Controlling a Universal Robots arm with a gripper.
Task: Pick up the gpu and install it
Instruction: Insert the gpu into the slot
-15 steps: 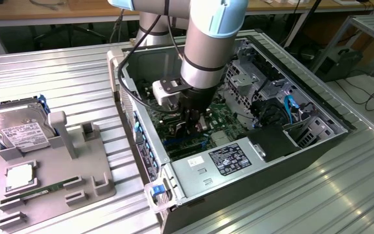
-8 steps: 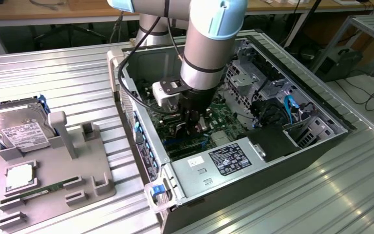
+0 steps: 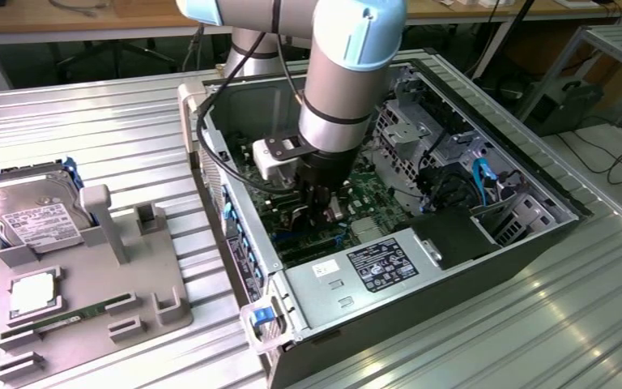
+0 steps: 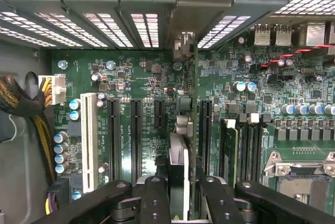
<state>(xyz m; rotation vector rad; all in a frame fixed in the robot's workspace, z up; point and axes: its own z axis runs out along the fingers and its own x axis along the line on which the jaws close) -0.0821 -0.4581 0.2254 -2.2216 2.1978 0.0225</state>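
The black two-fingered gripper (image 4: 178,195) is seen closed on the gpu (image 4: 180,156), a thin dark circuit card shown edge-on. In the wrist view the black fingers (image 4: 154,198) are pressed against both faces of the card, which is held upright between them and runs straight ahead toward 12 o'clock.

The card is judged to be light and stiff but fragile. It is best held by its flat faces near the upper edge, away from the fan and the contact edge.

Just beyond, the green motherboard (image 4: 136,77) with its long black expansion slots (image 4: 135,135) is seen. The card stands over this board, between two slots. Farther, the perforated grey rear wall (image 4: 104,25) of the open grey computer case (image 3: 430,284) is reached by the card's far end.
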